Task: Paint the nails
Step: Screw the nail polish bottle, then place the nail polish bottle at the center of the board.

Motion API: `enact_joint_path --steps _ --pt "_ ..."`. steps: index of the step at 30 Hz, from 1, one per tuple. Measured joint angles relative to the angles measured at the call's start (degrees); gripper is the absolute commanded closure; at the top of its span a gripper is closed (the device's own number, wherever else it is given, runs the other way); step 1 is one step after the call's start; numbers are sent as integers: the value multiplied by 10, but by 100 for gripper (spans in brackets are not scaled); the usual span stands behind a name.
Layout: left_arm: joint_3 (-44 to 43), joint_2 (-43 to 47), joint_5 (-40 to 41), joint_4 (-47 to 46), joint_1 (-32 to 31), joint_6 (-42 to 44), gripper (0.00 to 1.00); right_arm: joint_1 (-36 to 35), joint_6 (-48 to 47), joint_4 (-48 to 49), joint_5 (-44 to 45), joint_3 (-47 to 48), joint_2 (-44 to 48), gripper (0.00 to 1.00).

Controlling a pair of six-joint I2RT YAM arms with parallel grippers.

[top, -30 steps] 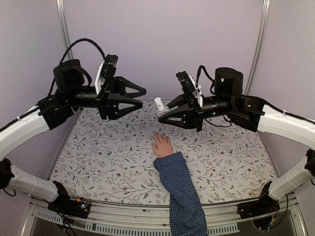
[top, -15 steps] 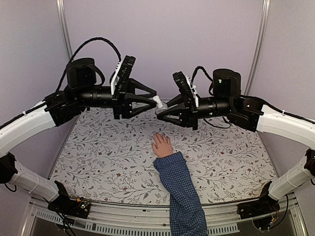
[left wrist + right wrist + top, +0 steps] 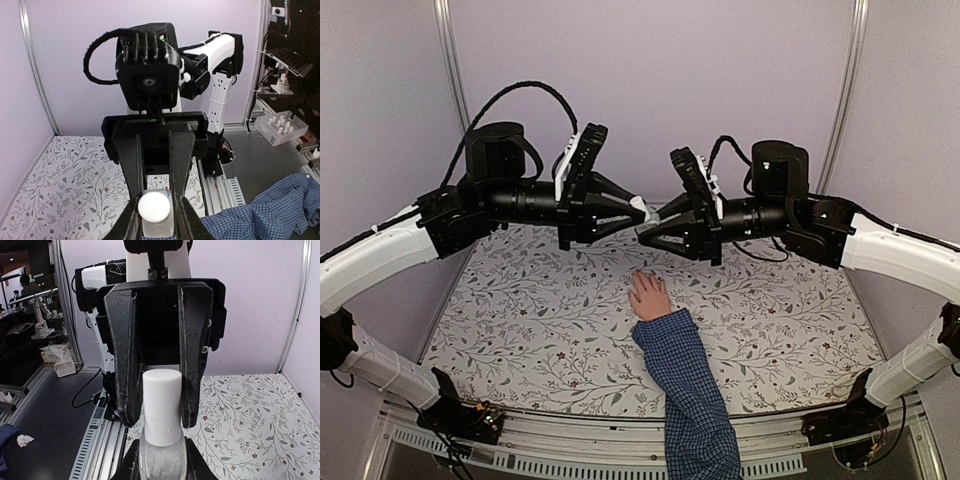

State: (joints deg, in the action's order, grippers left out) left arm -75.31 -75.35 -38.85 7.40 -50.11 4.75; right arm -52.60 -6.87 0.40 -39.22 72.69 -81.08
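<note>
A small clear nail polish bottle [image 3: 159, 460] with a white cap [image 3: 161, 405] is held in the air between both arms, above the floral mat. My right gripper [image 3: 160, 462] is shut on its glass body. My left gripper [image 3: 156, 217] faces it, with its fingers still closing around the cap [image 3: 154, 207]. Both tips meet above the hand [image 3: 648, 296], which lies flat on the mat at the end of a blue checked sleeve [image 3: 692, 395]. The nails [image 3: 642, 277] are too small for any colour to show.
The floral mat [image 3: 520, 310] covers the table between the purple walls and metal posts [image 3: 448, 60]. A rack of white vials [image 3: 280, 128] and a tissue box [image 3: 60, 360] stand off the table. Metal rails [image 3: 570, 425] run along the near edge.
My left arm has swung right to meet the right gripper, and its fingers have narrowed around the cap. The right gripper, bottle and hand have stayed about where they were.
</note>
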Motion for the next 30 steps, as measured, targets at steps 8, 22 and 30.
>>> enact_joint_path --steps 8,22,30 --pt "0 0 4 -2 9 -23 86 0 -7 0 0 0 0 100" --pt "7 0 -5 -17 11 -24 100 0 -2 2 5 0 0 44" --pt "42 13 1 -50 46 -49 100 12 14 26 25 -36 0 3"
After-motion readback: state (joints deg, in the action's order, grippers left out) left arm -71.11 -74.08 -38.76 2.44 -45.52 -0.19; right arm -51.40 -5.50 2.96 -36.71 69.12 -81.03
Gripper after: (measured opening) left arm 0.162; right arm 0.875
